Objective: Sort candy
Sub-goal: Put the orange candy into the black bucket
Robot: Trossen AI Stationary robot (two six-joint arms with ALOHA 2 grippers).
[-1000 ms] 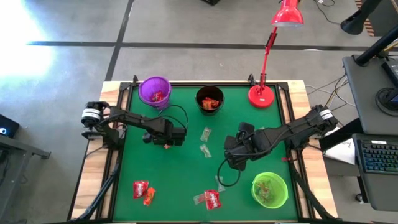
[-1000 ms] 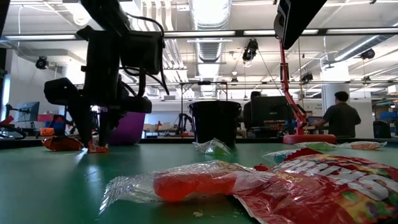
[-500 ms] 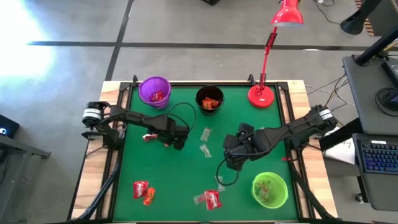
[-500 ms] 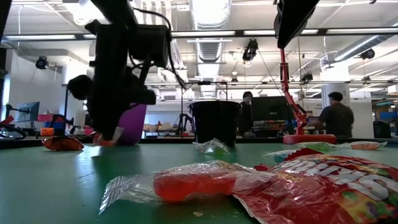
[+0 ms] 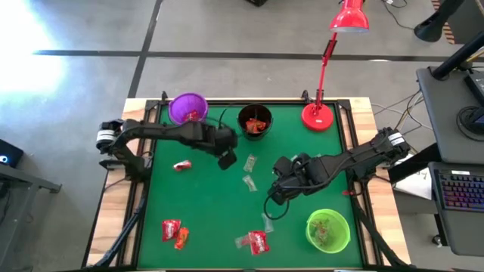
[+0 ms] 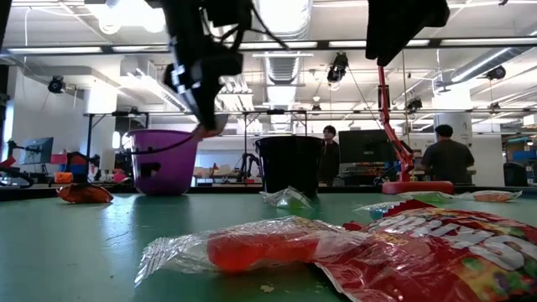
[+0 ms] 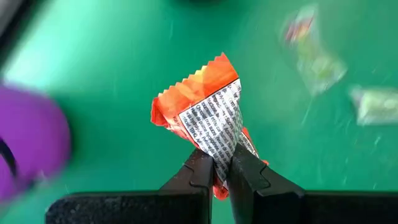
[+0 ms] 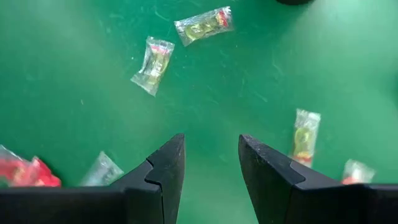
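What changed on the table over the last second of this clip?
The left hand, shut on an orange candy, lifted off the mat and swung toward the black cup. The right hand shifted only slightly and is open over the mat. The purple cup, green cup and loose candies kept their places.
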